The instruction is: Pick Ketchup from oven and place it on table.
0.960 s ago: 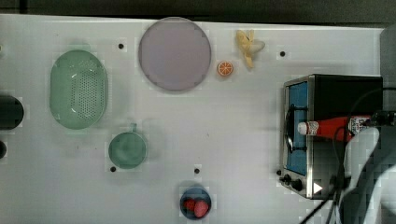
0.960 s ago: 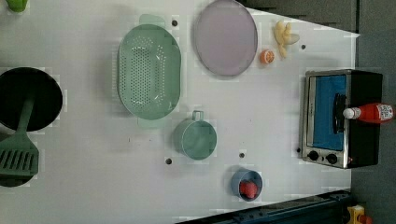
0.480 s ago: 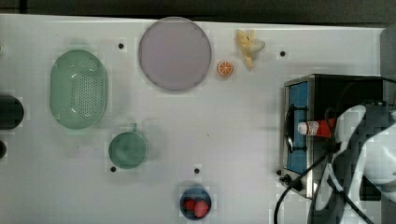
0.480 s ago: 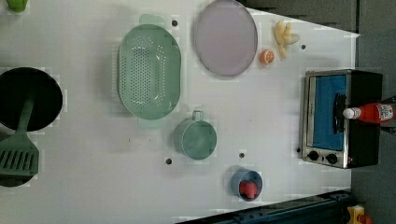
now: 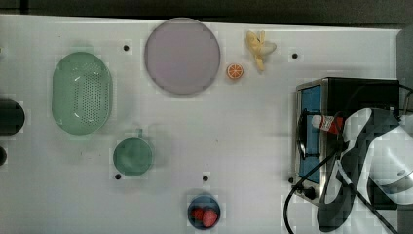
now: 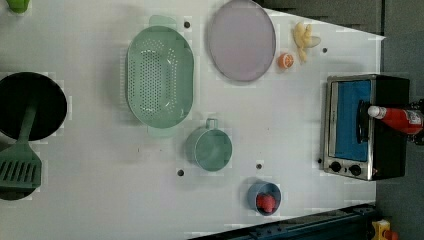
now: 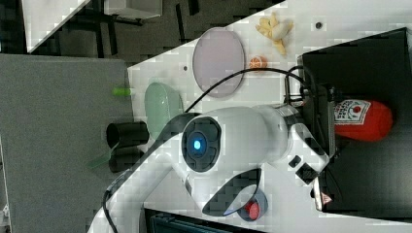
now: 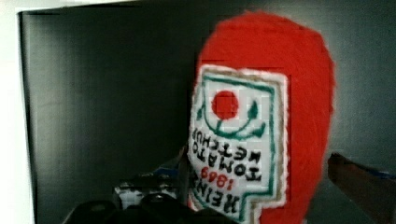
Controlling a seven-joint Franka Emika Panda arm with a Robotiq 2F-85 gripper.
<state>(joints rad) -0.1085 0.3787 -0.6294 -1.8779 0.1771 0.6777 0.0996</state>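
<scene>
White table [image 5: 243, 146]; oven [image 6: 385, 95] at its end, ketchup [image 6: 400, 119] lying on top. Gripper [image 7: 335, 109] jaws spread wide, ketchup just ahead of them, not pinched.

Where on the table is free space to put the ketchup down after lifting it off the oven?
In the top view the table lies bare between the green cup, the purple plate and the oven. It is more crowded along the far edge by the orange slice and banana.

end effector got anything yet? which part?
Nothing held. The end effector is open above the ketchup, which lies on top of the oven.
</scene>
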